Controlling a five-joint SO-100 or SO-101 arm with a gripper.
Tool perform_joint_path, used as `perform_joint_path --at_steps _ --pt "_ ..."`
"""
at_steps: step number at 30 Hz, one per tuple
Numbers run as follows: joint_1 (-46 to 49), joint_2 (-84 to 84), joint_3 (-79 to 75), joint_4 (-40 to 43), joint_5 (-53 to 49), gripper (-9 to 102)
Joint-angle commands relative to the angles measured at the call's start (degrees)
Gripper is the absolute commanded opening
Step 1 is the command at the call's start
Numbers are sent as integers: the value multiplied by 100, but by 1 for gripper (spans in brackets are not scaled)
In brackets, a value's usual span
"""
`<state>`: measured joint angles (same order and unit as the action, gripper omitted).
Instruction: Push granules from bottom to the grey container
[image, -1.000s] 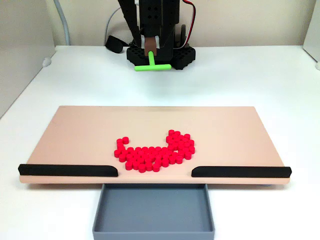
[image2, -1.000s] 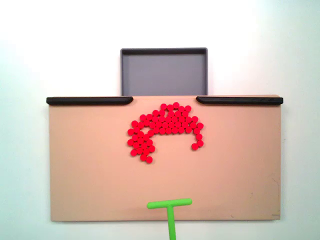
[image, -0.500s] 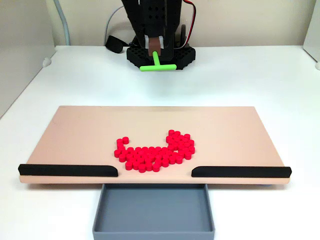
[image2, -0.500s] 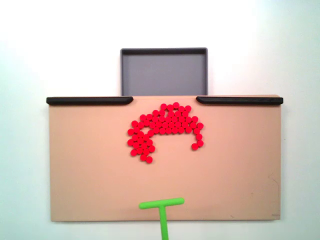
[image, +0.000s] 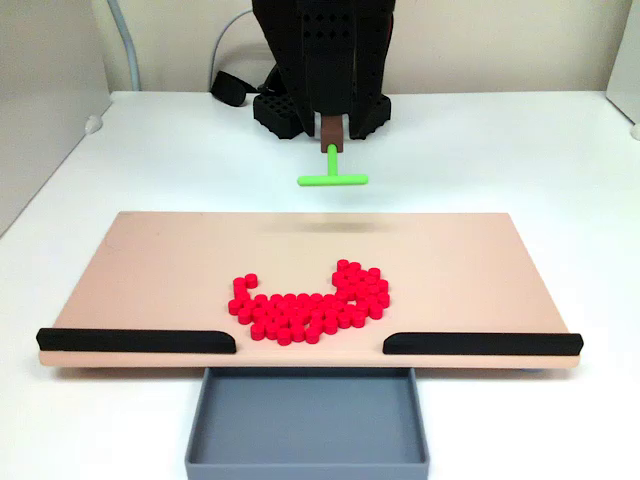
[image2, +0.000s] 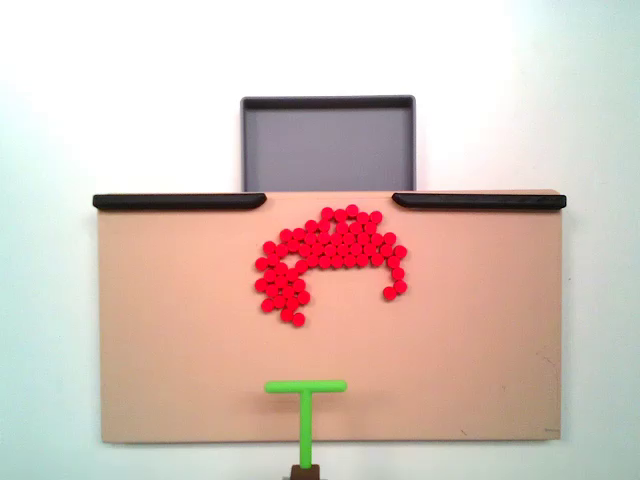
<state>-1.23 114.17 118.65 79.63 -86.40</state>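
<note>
While the black arm (image: 325, 50) leans forward from its base at the far side of the white worktop (image: 500, 150), its gripper (image: 332, 130) is closed on the brown block at the end of the stem of a green T-shaped pusher (image: 333, 179), with a pale fingertip on either side of it. The jaws stand apart, and the brown block fills the gap between them. In the front fixed view the pusher hangs with its crossbar level, above the worktop just behind the far edge of the beige board (image: 150, 260), and a faint blurred shadow lies on the board below it. In the fixed view from above, the pusher (image2: 304, 420) has its crossbar over the near part of the beige board (image2: 480, 370), left of centre, and its stem runs down to the brown block in the gripper (image2: 303, 472) at the bottom edge.

The granules (image: 310, 305) lie in a loose red cluster on the board, well apart from the pusher. From above, the granules (image2: 330, 258) form an arch, thick at the top, with a lobe trailing down on the left and a thin tail on the right. They sit just short of the gap between the two black strips (image2: 180, 201), which line the board's edge on either side.

Past that gap lies the grey container (image2: 328, 146), touching or just beside the board's edge. In the front view the grey container (image: 307, 450) is nearest the camera, below the board.
</note>
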Motion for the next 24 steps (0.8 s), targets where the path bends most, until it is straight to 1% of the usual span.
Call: perform_joint_path --at_steps 1,4,7,12,21,24 --pt "-26 114 62 -176 35 0" --pt "-105 149 149 -299 88 0" --pt "-158 272 589 -923 35 0" --pt "-158 202 747 -1037 18 0" --pt "-167 -97 1063 -1854 132 0" --pt "-176 -149 1072 -1863 167 0"
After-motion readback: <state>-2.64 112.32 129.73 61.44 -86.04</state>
